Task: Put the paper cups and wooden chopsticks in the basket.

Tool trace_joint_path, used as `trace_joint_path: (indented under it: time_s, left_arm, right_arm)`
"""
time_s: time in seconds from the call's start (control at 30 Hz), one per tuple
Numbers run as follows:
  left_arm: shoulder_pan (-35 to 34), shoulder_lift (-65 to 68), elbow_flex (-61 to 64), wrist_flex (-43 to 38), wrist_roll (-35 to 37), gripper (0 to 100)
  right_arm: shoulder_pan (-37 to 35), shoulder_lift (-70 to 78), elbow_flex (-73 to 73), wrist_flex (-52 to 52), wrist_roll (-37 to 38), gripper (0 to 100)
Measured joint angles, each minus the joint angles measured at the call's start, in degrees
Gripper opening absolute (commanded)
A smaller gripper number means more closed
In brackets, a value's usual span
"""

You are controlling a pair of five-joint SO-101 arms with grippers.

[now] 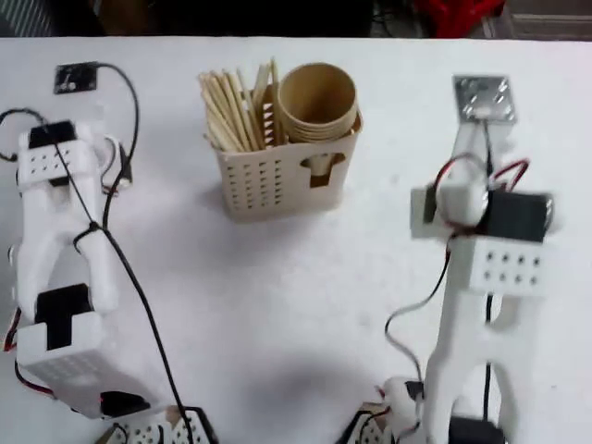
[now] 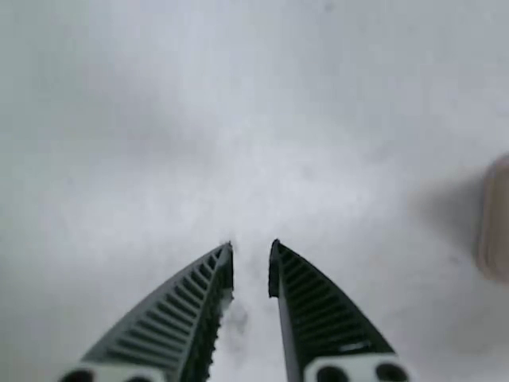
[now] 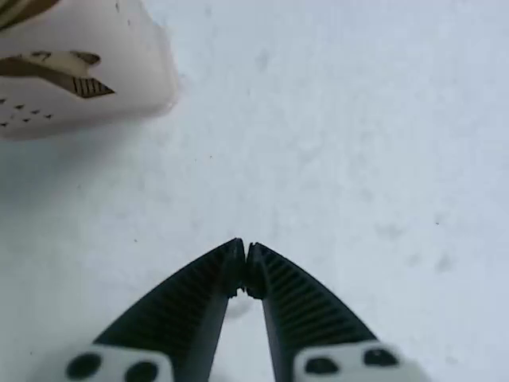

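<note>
Spreading white, the table [image 1: 277, 314] carries the basket [image 1: 277, 180] near its far edge, paper cups [image 1: 317, 100] stacked inside beside the wooden chopsticks [image 1: 231, 111]. The left gripper [image 2: 250, 267] hangs over the tabletop, tips narrowly parted and empty; the right gripper [image 3: 245, 267] is pinched closed on nothing. Beyond the table the room [image 1: 231, 17] is dark, hard to make out.

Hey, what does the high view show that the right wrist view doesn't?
High view, not right wrist: the wooden chopsticks and the open mouth of the stacked paper cups standing in the basket, plus both arms' white bodies. Right wrist, not high: the right pincer, ribbed tips shut, over bare table. Both: the basket's perforated wall with its cutout, and the white table.
</note>
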Motion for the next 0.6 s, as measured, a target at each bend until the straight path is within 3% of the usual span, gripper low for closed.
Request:
trace_joint_path:
  time_s: [0.27,0.6]
  left_arm:
    - [2.6,0.0,-13.3,25.9,-0.7,9]
    - [2.6,0.0,-14.6,27.6,-0.7,2]
  right_arm:
    - [-3.1,-18.2,27.1,-13.1,0.0,2.1]
    - [-3.2,-48.4,58.9,-30.2,0.0,2.1]
